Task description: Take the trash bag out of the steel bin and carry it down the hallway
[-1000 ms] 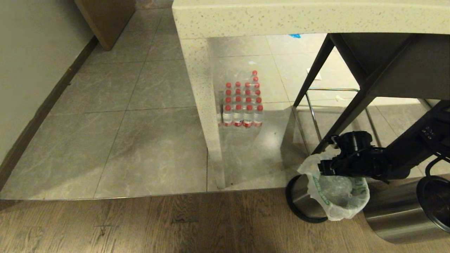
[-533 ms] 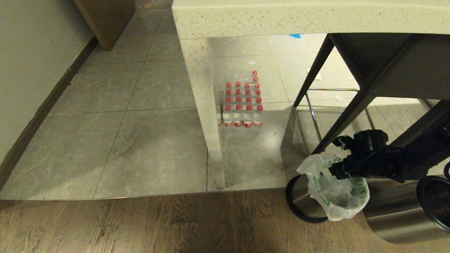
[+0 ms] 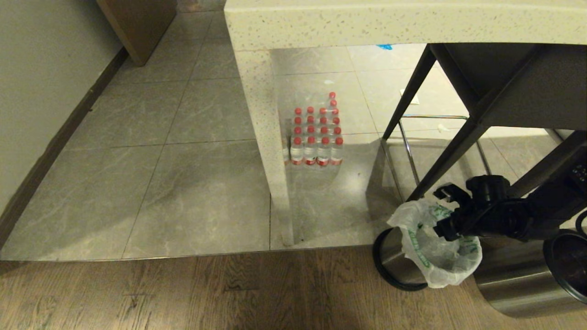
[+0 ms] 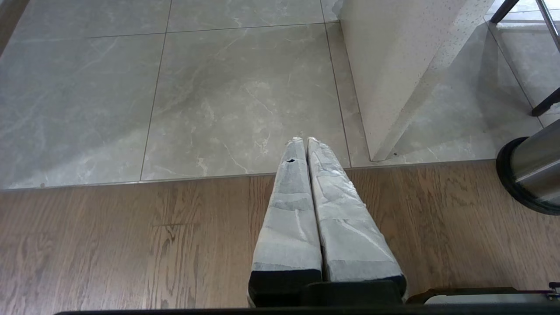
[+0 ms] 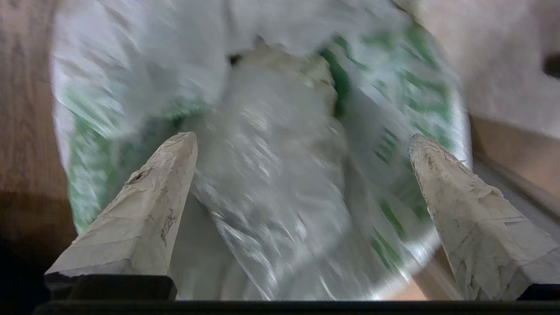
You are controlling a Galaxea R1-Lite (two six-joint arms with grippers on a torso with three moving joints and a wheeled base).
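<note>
Translucent white trash bag (image 3: 435, 250) with green lettering lines your small brushed-steel bin (image 3: 390, 261) — right gripper (image 5: 302, 140) hovers over its mouth, jaws spread wide, empty; left gripper (image 4: 302, 141) closed.

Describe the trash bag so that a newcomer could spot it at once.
Find the speckled counter's leg; right of it, on the wood floor, stands a steel bin. The trash bag lines it, crinkly translucent white with green lettering, under the right gripper; the neighbouring steel bin shows no bag.
</note>
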